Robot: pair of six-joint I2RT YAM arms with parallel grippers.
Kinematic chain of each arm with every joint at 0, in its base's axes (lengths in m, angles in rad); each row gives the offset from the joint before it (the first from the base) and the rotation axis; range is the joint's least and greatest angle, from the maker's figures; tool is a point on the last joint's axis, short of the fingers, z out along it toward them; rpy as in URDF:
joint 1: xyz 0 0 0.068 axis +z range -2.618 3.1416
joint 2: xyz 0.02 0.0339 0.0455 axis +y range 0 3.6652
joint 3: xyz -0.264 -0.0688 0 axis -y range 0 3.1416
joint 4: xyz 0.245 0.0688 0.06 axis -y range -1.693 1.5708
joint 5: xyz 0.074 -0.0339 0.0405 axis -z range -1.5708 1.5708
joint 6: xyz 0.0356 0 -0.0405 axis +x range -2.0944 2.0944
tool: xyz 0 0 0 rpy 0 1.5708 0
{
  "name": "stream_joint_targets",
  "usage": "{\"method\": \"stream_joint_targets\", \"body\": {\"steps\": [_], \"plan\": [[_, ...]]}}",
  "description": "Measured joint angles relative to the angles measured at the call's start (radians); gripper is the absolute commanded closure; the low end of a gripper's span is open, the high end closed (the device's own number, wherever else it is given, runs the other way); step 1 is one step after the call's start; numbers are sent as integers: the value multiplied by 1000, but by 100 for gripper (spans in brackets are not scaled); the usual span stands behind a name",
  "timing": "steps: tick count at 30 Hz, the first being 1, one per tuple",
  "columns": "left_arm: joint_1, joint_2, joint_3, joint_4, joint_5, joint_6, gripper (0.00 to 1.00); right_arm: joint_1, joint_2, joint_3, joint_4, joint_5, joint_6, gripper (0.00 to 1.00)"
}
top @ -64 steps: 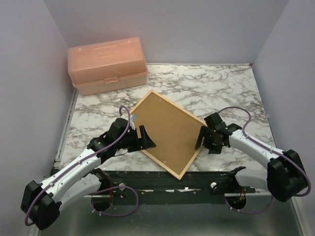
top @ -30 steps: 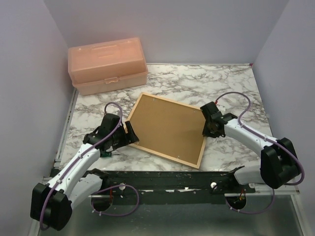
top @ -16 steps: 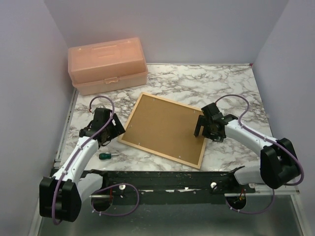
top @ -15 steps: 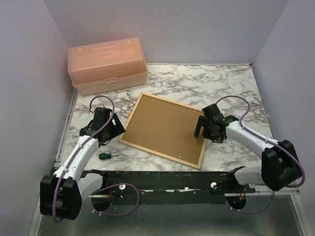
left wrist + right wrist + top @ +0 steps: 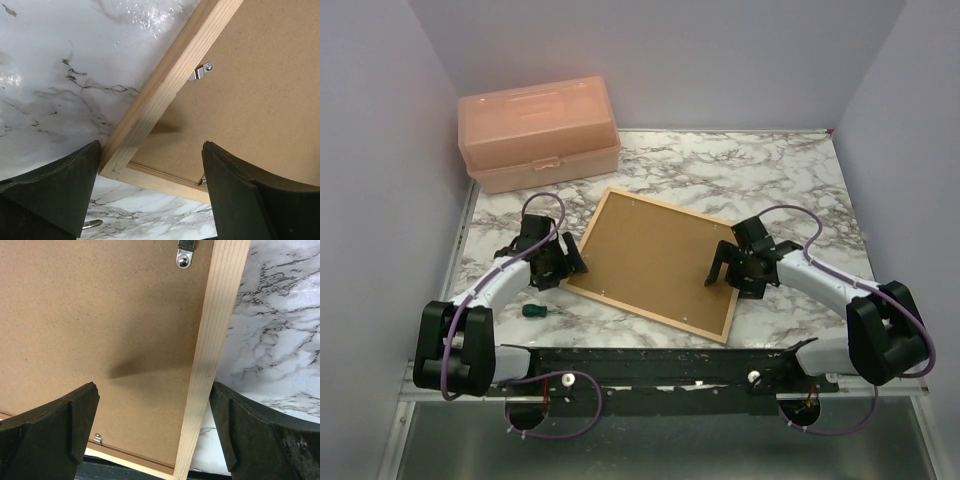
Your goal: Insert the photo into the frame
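The frame (image 5: 583,246) of light-wood bars lies face down on the marble table, its brown backing board (image 5: 655,258) up, held by small metal clips (image 5: 201,71). The photo is hidden. My left gripper (image 5: 563,265) is open, hovering over the frame's left near corner (image 5: 116,161). My right gripper (image 5: 724,266) is open, its jaws astride the frame's right bar (image 5: 212,345), above it.
A peach plastic toolbox (image 5: 538,132) stands at the back left. A green-handled screwdriver (image 5: 537,311) lies on the table near the front left, below the left gripper. Purple walls close in on the left, back and right.
The frame was turned from a diamond pose to lie nearly square, then let down flat. The left gripper drew back left, then returned to the frame's corner. The right gripper shifted slightly inward.
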State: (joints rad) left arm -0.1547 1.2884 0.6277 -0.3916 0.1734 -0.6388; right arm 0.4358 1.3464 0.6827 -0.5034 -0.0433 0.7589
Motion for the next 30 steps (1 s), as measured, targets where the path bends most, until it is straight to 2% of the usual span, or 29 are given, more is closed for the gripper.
{"method": "stream_joint_targets", "body": {"steps": [7,12,18,30], "plan": [[-5,-46,-62,97,36,3,20,-8,57,54,-43,9,-36,0],[-82,-155,-145,132,16,-10,21,-17,100,93,-77,58,-76,0],[-216,-335,-235,66,-29,-61,22,-26,119,111,-95,113,-118,0],[-388,-777,-386,-143,-85,-225,30,-35,116,111,-96,117,-169,0]]}}
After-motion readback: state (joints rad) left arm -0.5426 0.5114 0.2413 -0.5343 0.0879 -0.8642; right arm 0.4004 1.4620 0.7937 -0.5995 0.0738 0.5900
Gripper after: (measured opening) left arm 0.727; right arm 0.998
